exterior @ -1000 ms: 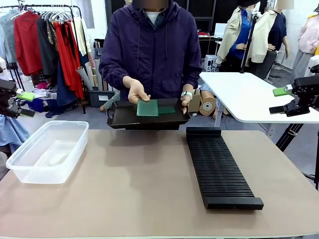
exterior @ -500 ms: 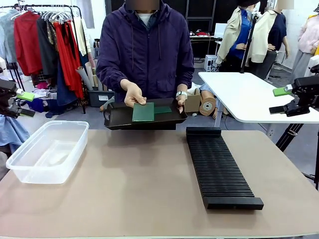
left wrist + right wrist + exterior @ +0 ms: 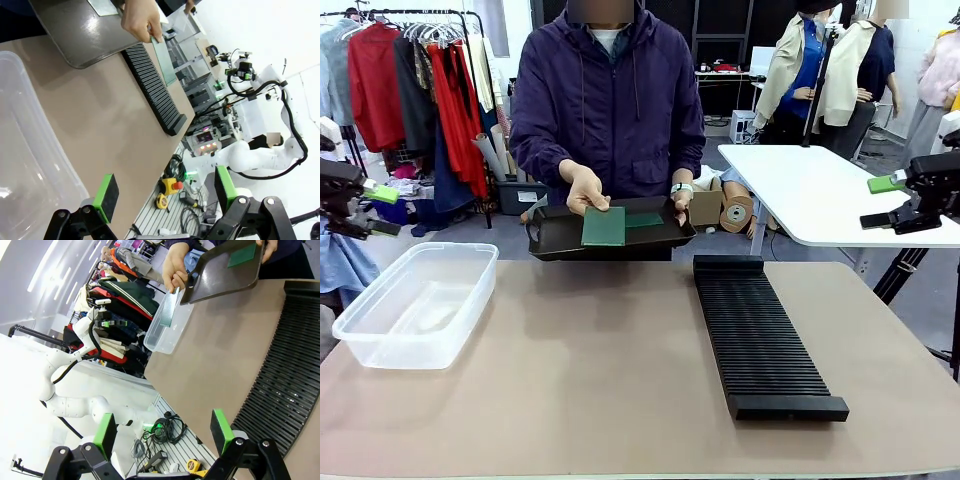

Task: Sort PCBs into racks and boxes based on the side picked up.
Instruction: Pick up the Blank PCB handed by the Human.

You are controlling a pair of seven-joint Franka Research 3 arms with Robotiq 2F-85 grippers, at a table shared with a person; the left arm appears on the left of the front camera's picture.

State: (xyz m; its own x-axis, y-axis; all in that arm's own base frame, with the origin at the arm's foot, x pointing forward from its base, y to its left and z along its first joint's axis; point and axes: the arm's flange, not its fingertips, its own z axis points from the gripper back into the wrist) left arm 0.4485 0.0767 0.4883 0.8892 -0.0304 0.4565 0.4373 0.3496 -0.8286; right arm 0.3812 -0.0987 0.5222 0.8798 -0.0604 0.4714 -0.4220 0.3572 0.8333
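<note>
Front view: the person's hand (image 3: 585,190) has tipped 1 thin green PCB (image 3: 603,226) up from the glossy black tray (image 3: 560,240), which has stayed at about the same height above the tan worktop (image 3: 600,380) over the last second. A 2nd PCB (image 3: 645,219) lies flat in the tray. Both are well apart from the left pincer (image 3: 385,211) and right pincer (image 3: 878,202), each spread wide and empty. A handover looks near; sorting has likely not begun.

Left wrist view: beyond the released left pincer (image 3: 165,192), the clear, rounded plastic box (image 3: 30,150) sits nearest. The ribbed black rack (image 3: 152,90) and the edge-on PCB (image 3: 165,62) are farther ahead.

Right wrist view: the rack (image 3: 285,380) lies just ahead of the open right pincer (image 3: 165,432). The held PCB (image 3: 170,307) hangs beside the tray (image 3: 220,272), far ahead.
</note>
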